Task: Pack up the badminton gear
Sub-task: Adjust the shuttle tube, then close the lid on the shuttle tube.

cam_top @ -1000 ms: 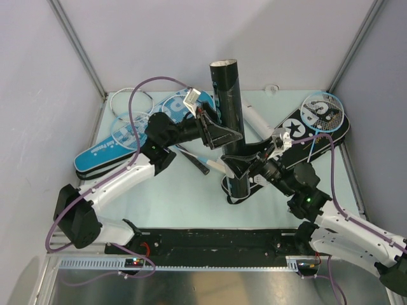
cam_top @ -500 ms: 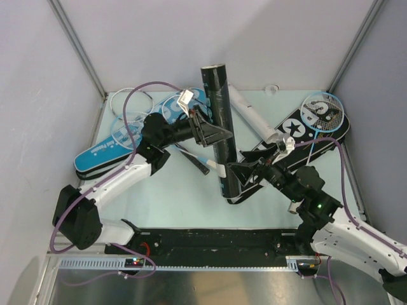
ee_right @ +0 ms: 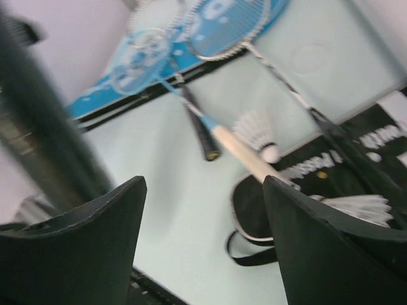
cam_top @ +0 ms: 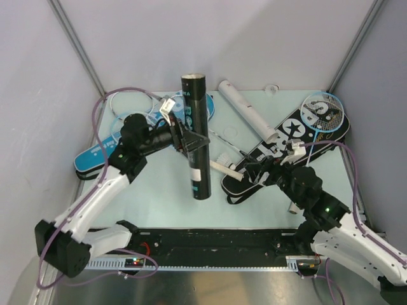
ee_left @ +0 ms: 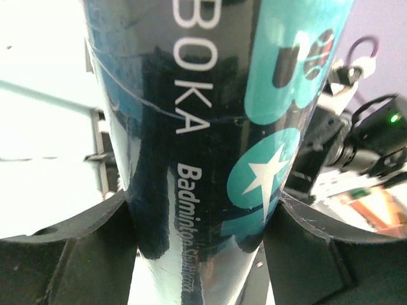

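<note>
Within clenched left gripper [ee_left: 203,254], black "BOKA" shuttle tube [cam_top: 194,105]; right gripper [ee_right: 203,184] agape, empty.

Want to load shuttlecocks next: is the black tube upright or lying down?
Upright, slightly tilted: the black tube stands on end, gripped mid-length by the left gripper.

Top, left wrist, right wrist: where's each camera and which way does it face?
Top: above and behind the arms, looking down on the table; both arms show, left hand gripping the tube.
Left wrist: on that hand, facing the tube close up; both fingers show.
Right wrist: on the right hand, facing rackets and a shuttlecock; open fingers show.
Shared: top and left wrist both show the tube.
</note>
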### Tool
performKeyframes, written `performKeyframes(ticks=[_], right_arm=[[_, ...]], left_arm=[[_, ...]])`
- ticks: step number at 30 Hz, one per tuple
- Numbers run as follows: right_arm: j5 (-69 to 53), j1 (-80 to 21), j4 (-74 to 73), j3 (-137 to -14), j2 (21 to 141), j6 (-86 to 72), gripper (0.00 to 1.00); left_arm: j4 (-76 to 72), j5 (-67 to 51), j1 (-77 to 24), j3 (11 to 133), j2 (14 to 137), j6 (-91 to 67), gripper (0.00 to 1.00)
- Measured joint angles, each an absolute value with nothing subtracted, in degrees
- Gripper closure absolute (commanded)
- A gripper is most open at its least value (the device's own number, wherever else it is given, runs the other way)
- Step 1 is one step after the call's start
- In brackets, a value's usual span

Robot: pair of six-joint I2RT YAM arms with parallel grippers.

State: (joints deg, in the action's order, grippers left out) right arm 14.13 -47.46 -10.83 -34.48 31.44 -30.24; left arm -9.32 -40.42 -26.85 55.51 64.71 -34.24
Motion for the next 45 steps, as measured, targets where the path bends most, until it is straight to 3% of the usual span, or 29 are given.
performKeyframes(ticks=[4,9,13,20,26,40,45], right_arm=[[15.3,-40.5,-14.3,-35.2,38.2,-29.8,0.34],[14.2,-30.8,-16.0,-42.7,55.4,-28.3,0.57],[14.0,-28.7,-15.2,-52.5,69.8,-26.7,0.64],[15.8,-28.5,-9.8,-67.2,93.0,-25.2,0.68],[17.8,-28.5,-7.0,-69.7,104.5,-26.5,0.67],[22.0,-29.4,-5.3,-76.9,115.3,-34.5,0.64],[23.3,-29.6,-12.5,-87.4,121.0,-37.8,0.61]], left_arm=[[5.6,-34.8,-26.9,55.9,57.8,-23.1,0.58],[15.2,-29.3,-26.9,54.8,50.4,-14.6,0.57],[18.6,-27.0,-26.9,51.6,45.0,-10.2,0.55],[21.7,-26.0,-27.0,46.5,39.3,-7.2,0.55],[22.2,-24.8,-28.8,44.4,36.0,-6.2,0.54],[22.4,-23.7,-30.4,43.9,34.7,-5.3,0.54],[22.4,-23.7,-30.4,43.9,34.7,-5.4,0.54]])
